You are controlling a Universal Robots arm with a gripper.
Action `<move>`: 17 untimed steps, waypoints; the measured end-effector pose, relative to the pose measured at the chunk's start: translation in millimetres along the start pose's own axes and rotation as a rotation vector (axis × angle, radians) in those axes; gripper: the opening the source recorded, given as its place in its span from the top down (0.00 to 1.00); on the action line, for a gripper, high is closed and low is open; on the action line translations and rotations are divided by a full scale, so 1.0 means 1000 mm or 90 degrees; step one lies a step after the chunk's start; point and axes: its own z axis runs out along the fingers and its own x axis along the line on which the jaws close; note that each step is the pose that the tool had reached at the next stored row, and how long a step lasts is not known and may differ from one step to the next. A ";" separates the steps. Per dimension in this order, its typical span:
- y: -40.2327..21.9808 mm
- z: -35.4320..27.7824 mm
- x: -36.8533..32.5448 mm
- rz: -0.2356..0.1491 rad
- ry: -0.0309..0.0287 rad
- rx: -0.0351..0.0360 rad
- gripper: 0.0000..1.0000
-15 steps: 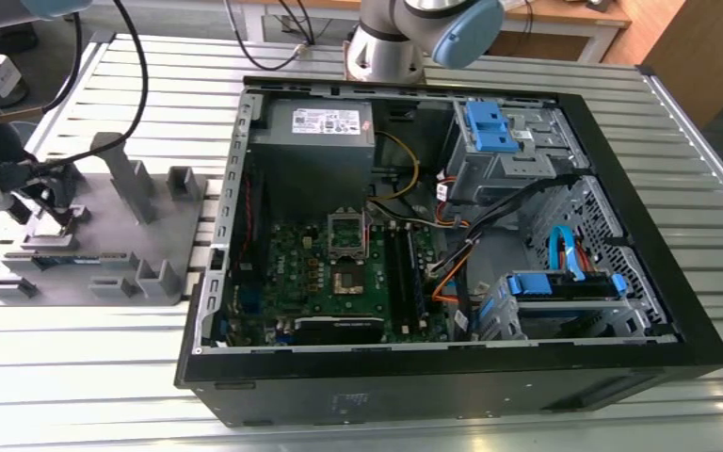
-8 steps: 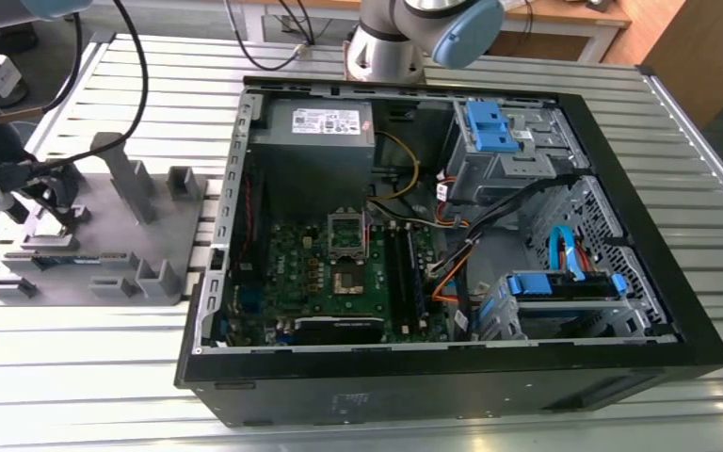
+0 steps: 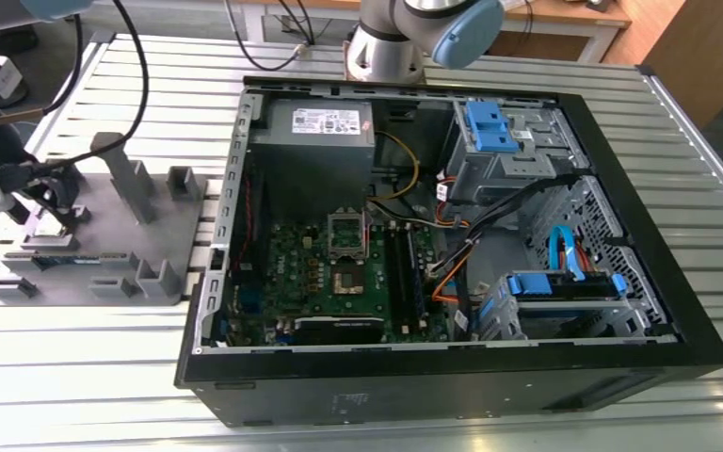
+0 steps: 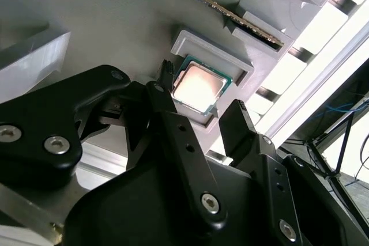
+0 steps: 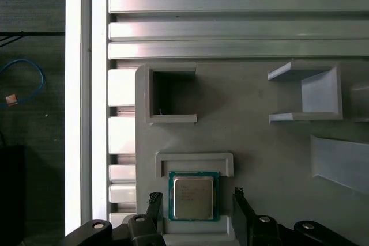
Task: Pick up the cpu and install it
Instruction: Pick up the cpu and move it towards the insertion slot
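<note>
The small, flat, square cpu (image 5: 193,196), with a silvery-grey metal top and a thin dark green rim, lies flat in a shallow pocket directly between the claw's two black fingers (image 5: 154,207). The claw (image 5: 196,200) is open. One finger stands on either side of the chip with a sliver of grey showing between finger and rim, so nothing is gripped yet. The second wrist view shows the same straddle from a slant, the claw (image 4: 200,91) hanging just over the chip (image 4: 198,87).

A raised grey lip (image 5: 194,159) just beyond the fingertips walls the pocket on its far side. I judge it is there to keep the chip square and in a known spot, leaving the two flanks free for the fingers.

The pocket belongs to a pale grey plastic fixture plate (image 5: 253,142) with other holders moulded into it (one box-shaped cell beyond the claw stands vacant). The plate rests on a slatted aluminium table (image 3: 375,414).

Well away from the claw (image 3: 45,200) sits the black open computer case (image 3: 462,377) with its green motherboard (image 3: 298,282). Its socket is open and empty.

The claw's body is cut off at the picture edge in both wrist views, and the pocket's near edge lies behind the fingers
</note>
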 end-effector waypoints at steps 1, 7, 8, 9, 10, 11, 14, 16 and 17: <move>0.0000 0.0003 0.0000 0.000 0.0000 0.0000 0.42; -0.0002 0.0030 0.0000 0.000 0.0000 0.0000 0.42; -0.0002 0.0037 0.0000 0.000 0.0000 0.0000 0.42; -0.0002 0.0045 0.0000 0.000 0.0000 0.0000 0.42; -0.0002 0.0051 0.0000 0.000 0.0000 0.0000 0.42; -0.0003 0.0055 0.0001 0.000 0.0001 0.0000 0.42; -0.0002 0.0062 -0.0004 0.000 0.0000 0.0000 0.42; -0.0003 0.0066 -0.0008 0.000 0.0000 0.0000 0.42; -0.0003 0.0069 -0.0010 0.000 0.0000 0.0000 0.42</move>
